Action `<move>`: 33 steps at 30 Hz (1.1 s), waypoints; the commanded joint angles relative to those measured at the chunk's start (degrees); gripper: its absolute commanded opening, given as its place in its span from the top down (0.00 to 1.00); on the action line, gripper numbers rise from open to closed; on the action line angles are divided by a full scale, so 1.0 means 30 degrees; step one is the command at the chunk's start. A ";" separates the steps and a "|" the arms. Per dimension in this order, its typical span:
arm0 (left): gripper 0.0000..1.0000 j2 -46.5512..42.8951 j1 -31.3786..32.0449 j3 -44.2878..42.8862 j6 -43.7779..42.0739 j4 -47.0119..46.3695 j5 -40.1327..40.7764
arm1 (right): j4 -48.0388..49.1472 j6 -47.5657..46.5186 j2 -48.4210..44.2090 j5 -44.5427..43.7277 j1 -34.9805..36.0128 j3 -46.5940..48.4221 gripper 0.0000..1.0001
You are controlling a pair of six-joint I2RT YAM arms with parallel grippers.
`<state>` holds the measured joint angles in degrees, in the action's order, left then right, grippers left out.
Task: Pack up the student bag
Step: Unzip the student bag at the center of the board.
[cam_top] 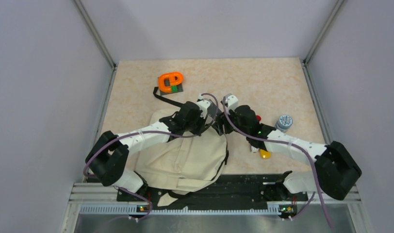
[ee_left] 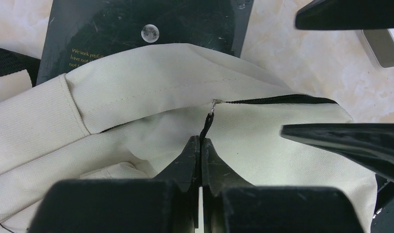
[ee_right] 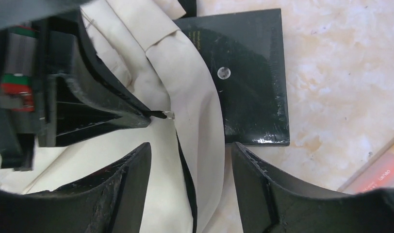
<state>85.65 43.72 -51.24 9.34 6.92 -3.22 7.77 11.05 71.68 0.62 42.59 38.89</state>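
We find the student bag [cam_top: 185,160] lying flat on the surface [cam_top: 272,82]. The left jaws clamp its zipper pull [ee_left: 207,121]; the right jaws stand open astride the zipper line. We advise drawing straight along the track.

I've got the student bag [cam_top: 185,155] lying on the table [cam_top: 263,82] just ahead of the arm bases, toward the near edge. Its far edge rests on a flat book [ee_left: 137,29]. Both claws meet there: the left claw [ee_left: 201,141] is over the bag at the zipper pull [ee_left: 212,109], and the right claw [ee_right: 190,148] is just to its right, astride the bag's edge. A small looped item [cam_top: 170,82] sits behind the bag to the left. A small round container [cam_top: 284,121] stands well off to the right.
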 commanded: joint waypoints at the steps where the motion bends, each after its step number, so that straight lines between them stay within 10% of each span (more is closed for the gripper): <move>1: 1.00 -0.0504 0.0132 0.0278 -0.0174 -0.0753 -0.0469 | 0.1946 -0.0745 0.1682 -0.0149 -0.0035 0.1221 0.43; 24: 1.00 -0.0536 0.0132 0.0725 0.0928 -0.1677 -0.0507 | 0.3232 -0.0997 0.4134 0.0401 -0.0185 0.1815 0.66; 33: 1.00 -0.0728 0.0130 0.1222 0.0821 -0.2072 -0.0722 | 0.3595 -0.0393 0.4290 -0.1120 -0.0243 0.1837 1.00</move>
<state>85.62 43.59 -49.12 12.69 3.05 -3.51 15.53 8.80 83.81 1.93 42.24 41.41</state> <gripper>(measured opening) 0.013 0.015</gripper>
